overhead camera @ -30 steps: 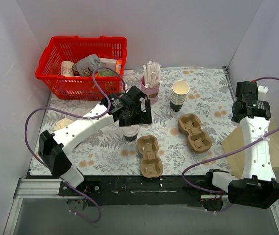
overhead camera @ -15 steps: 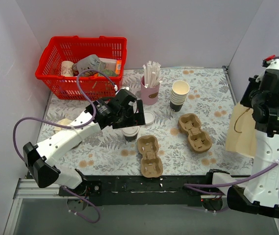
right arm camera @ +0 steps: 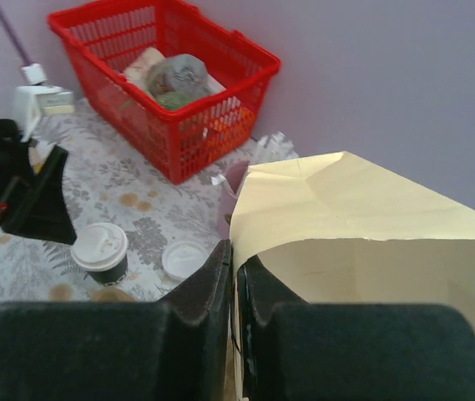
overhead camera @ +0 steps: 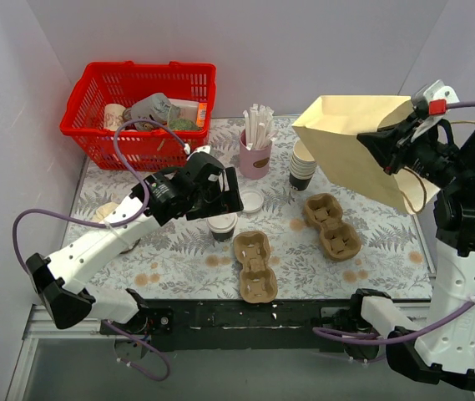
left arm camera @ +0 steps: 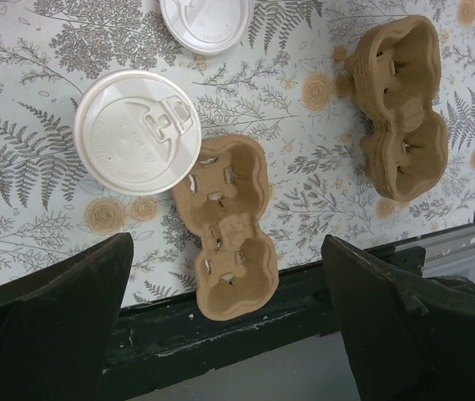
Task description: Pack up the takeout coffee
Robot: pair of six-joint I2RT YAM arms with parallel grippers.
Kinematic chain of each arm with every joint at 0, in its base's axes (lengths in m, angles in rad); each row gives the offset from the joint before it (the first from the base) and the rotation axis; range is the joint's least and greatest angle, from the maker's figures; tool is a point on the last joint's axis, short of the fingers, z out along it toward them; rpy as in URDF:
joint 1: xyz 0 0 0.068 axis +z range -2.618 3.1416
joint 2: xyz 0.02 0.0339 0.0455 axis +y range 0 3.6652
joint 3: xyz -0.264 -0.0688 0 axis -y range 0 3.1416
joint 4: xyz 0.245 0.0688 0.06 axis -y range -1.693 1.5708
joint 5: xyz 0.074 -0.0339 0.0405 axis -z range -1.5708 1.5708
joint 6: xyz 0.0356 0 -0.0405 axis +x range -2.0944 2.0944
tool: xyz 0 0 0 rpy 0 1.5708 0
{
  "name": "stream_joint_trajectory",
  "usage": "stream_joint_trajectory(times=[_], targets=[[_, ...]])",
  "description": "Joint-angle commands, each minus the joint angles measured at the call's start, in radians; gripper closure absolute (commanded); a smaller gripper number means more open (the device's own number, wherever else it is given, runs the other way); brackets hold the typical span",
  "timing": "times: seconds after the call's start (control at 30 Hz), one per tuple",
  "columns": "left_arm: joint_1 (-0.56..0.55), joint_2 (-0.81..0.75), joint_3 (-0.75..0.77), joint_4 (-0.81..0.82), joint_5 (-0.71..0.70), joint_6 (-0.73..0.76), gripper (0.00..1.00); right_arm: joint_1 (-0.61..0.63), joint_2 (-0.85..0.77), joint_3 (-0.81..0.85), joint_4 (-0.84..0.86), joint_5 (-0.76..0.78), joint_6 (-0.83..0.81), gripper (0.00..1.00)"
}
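While my right gripper (right arm camera: pixel 234 269) is pinching the rim of the paper bag (overhead camera: pixel 346 142), upper right of the top view, my left gripper (left arm camera: pixel 227 249) is hovering wide open near the takeout coffee (overhead camera: pixel 222 223), mid-frame.

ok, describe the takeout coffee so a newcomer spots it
From the red plastic basket at back left, come forward to the nearer brown pulp cup carrier. Just beyond its far left corner stands the dark brown paper cup with a round white plastic lid. Unlike the stacked cream paper cups, it is dark and lidded.
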Motion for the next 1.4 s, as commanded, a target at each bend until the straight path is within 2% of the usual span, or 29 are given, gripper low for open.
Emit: stream_joint_trajectory(times=[0.0, 0.13, 0.2, 0.23, 0.27, 0.3, 0.33, 0.37, 0.4, 0.43, 0.5, 0.53, 0.57, 0.63, 0.77, 0.93, 1.1, 1.23, 1.37], targets=[[0.001, -0.028, -0.008, -0.047, -0.038, -0.028, 0.02, 0.015, -0.003, -0.043, 0.199, -0.302, -0.041, 0.88], [0.021, -0.009, -0.005, -0.063, -0.04, -0.037, 0.02, 0.099, 0.005, -0.08, 0.185, -0.292, -0.069, 0.88], [0.042, 0.014, 0.004, -0.076, -0.032, -0.036, 0.02, 0.235, 0.011, -0.093, 0.179, -0.202, -0.061, 0.88], [0.05, 0.019, 0.007, -0.078, -0.028, -0.036, 0.02, 0.291, 0.038, -0.088, 0.159, -0.076, -0.063, 0.89], [0.058, 0.025, 0.01, -0.079, -0.026, -0.039, 0.02, 0.4, 0.058, -0.074, 0.132, 0.002, -0.058, 0.89], [0.065, 0.024, 0.009, -0.069, -0.023, -0.039, 0.02, 0.455, 0.08, -0.068, 0.086, 0.077, -0.049, 0.9], [0.081, 0.021, 0.004, -0.057, -0.009, -0.039, 0.02, 0.502, 0.122, -0.062, 0.066, 0.241, 0.001, 0.92], [0.091, 0.016, 0.0, -0.043, 0.001, -0.039, 0.02, 0.57, 0.144, -0.057, 0.057, 0.315, 0.043, 0.93], [0.101, 0.004, -0.005, -0.015, 0.015, -0.037, 0.02, 0.59, 0.163, -0.041, 0.022, 0.368, 0.072, 0.93], [0.117, -0.001, -0.008, -0.003, 0.021, -0.039, 0.02, 0.613, 0.196, -0.03, 0.011, 0.483, 0.176, 0.93], [0.131, -0.016, -0.014, 0.02, 0.034, -0.034, 0.02, 0.697, 0.218, -0.027, -0.017, 0.616, 0.236, 0.97], [0.144, -0.018, -0.013, 0.023, 0.037, -0.025, 0.02, 0.734, 0.23, -0.03, -0.041, 0.802, 0.3, 0.98], [0.15, -0.019, -0.013, 0.022, 0.037, -0.022, 0.02, 0.803, 0.235, -0.036, -0.054, 0.875, 0.315, 0.97], [0.164, -0.021, -0.017, 0.017, 0.038, -0.017, 0.02, 0.849, 0.238, -0.059, -0.071, 0.99, 0.392, 0.97], [0.176, -0.025, -0.036, 0.014, 0.046, -0.01, 0.02, 0.921, 0.241, -0.094, -0.112, 1.04, 0.538, 0.99], [0.184, -0.041, -0.069, 0.036, 0.067, -0.01, 0.02, 1.004, 0.267, -0.027, -0.194, 1.176, 0.713, 0.99], [0.187, -0.059, -0.089, 0.046, 0.072, -0.014, 0.02, 1.03, 0.22, -0.096, -0.082, 1.131, 0.818, 0.99], [0.188, -0.082, -0.106, 0.054, 0.072, -0.008, 0.02, 1.037, 0.192, -0.116, -0.083, 1.167, 0.905, 0.99], [0.191, -0.099, -0.118, 0.062, 0.081, 0.001, 0.02, 1.04, 0.178, -0.142, -0.054, 1.122, 0.939, 0.99]])
